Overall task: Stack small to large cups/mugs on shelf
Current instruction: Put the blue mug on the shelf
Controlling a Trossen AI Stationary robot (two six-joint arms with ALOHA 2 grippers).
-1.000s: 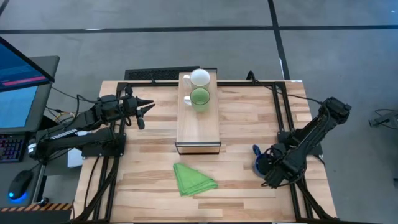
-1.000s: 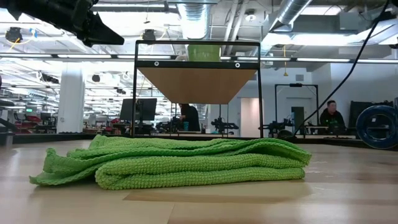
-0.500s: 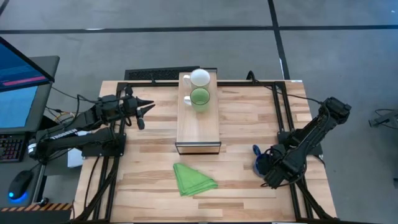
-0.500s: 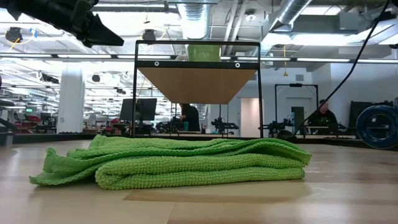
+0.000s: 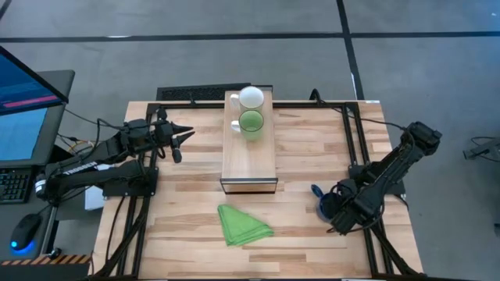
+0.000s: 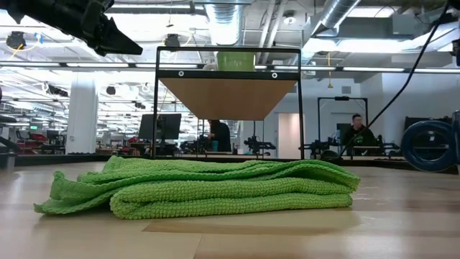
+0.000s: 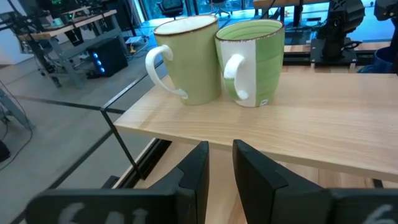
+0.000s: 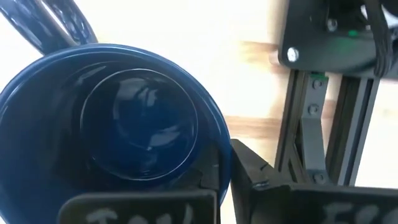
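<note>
On the shelf [image 5: 250,156], at its far end, stand the olive-green mug with a white inside [image 5: 251,97] and, just nearer, the green-and-white mug [image 5: 251,122]; the left wrist view shows both, olive-green mug [image 7: 186,59] and green-and-white mug [image 7: 252,62]. The dark blue mug [image 5: 320,204] is low at the table's near right, with its mouth turned toward my right gripper [image 8: 227,180], which is shut on it. In the low view it shows as a blue ring [image 6: 428,146]. My left gripper [image 5: 187,134] hovers left of the shelf, partly open and holding nothing. My right gripper has the blue mug's wall at the rim [image 8: 222,163] between its fingers, one finger inside the mug and one outside. It comes at the mug from the table's right side. Whether the mug rests on the table I cannot tell.
A folded green cloth [image 5: 242,225] lies on the table near the front, ahead of the shelf's dark open end [image 5: 250,186]. Black frame rails [image 5: 355,140] run along the table's right side beside my right arm. People sit in the room beyond the table [image 6: 353,129].
The blue mug has shifted a little toward the table's left, and its handle has swung slightly the same way. My left gripper has kept still.
</note>
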